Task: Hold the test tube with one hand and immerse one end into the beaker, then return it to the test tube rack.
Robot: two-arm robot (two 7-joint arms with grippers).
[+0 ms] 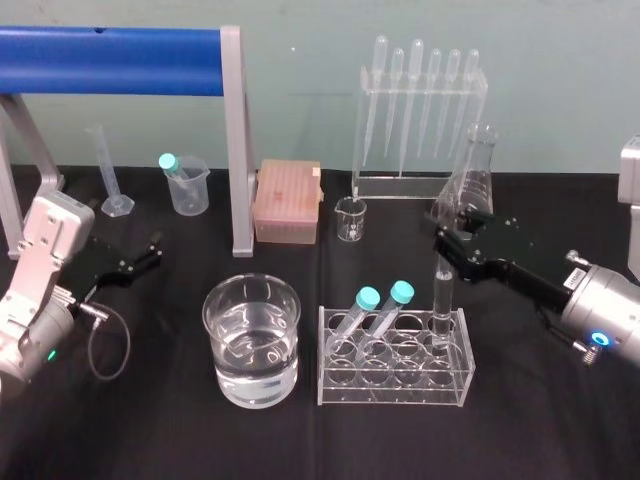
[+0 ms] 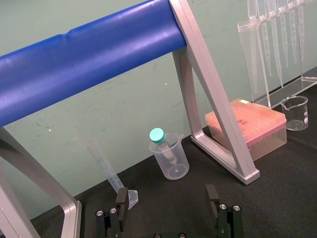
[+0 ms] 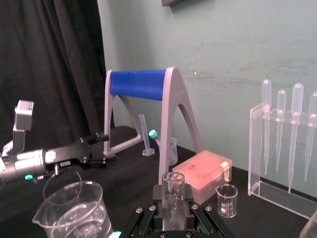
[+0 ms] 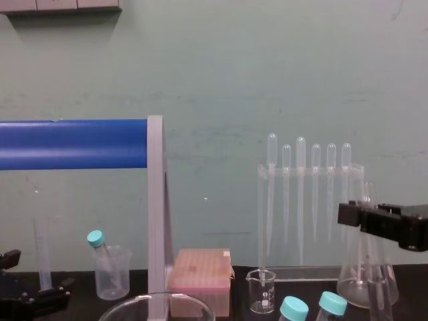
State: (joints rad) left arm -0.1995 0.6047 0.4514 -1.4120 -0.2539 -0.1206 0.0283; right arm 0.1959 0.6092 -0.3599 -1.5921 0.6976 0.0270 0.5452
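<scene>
Two arms are on my screens, and one of them has something in its grip. The right gripper (image 1: 447, 243) reaches in from the right side of the bench (image 1: 150, 420), above the right end of the test tube rack (image 1: 395, 392). Its jaws sit narrow against the upper part of the test tube (image 1: 442, 295), just under the flared rim. In the right wrist view I see the pads pressed to either side of the glass, so I read the right gripper (image 3: 173, 196) as clamped on the test tube (image 3: 173, 181).

The test tube stands upright with its lower end down in the rack, in what looks like the back right hole. Two teal-capped tubes (image 1: 368, 300) lean in the rack's left half, apart from it.

The beaker (image 1: 212, 315) stands just left of the rack, roughly half full of clear liquid, and nothing touches it.

Behind the right gripper stands an Erlenmeyer flask (image 1: 475, 170), with a stand of pipettes (image 1: 415, 90) to its left.

The left gripper (image 1: 150, 252) lies low at the left edge of the bench, well away from the beaker. In the left wrist view I see its jaws spread wide with nothing between them.
</scene>
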